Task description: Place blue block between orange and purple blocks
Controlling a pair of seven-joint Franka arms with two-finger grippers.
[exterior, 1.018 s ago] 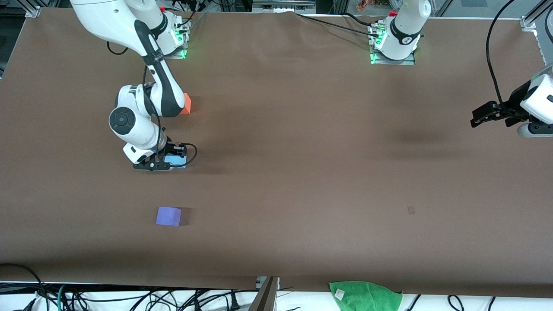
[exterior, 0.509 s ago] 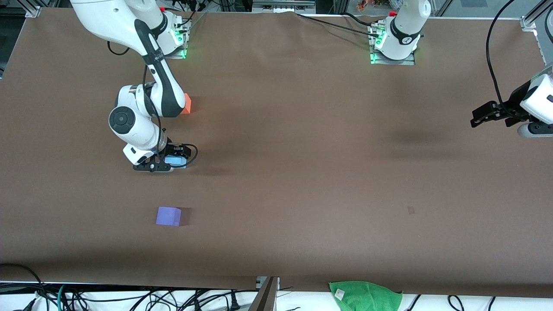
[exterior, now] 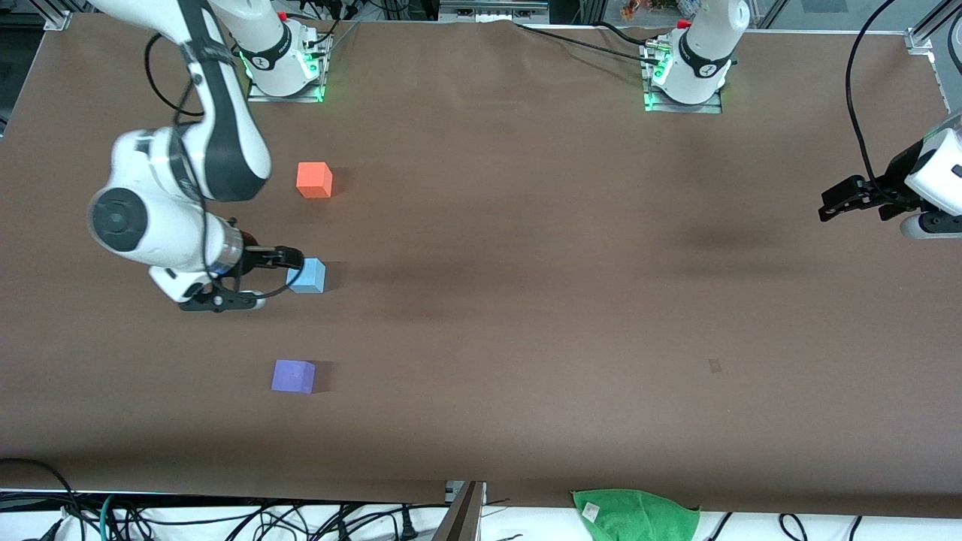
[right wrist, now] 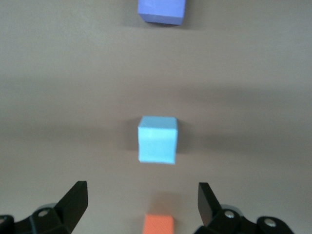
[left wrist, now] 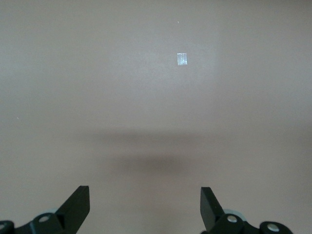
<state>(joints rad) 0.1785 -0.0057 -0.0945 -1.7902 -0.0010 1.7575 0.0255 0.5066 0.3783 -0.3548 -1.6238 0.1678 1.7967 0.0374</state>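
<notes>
On the table (exterior: 526, 315), blue block (exterior: 307, 276) between orange block (exterior: 314, 179) and purple block (exterior: 293, 376).
Right hand (exterior: 263, 279) wide open, empty, beside it; left hand (exterior: 842, 204) waits, open, empty.

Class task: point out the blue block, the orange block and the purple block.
blue block (exterior: 306, 275), front view, top face.
orange block (exterior: 313, 179), front view, top face.
purple block (exterior: 292, 376), front view, top face.
</notes>
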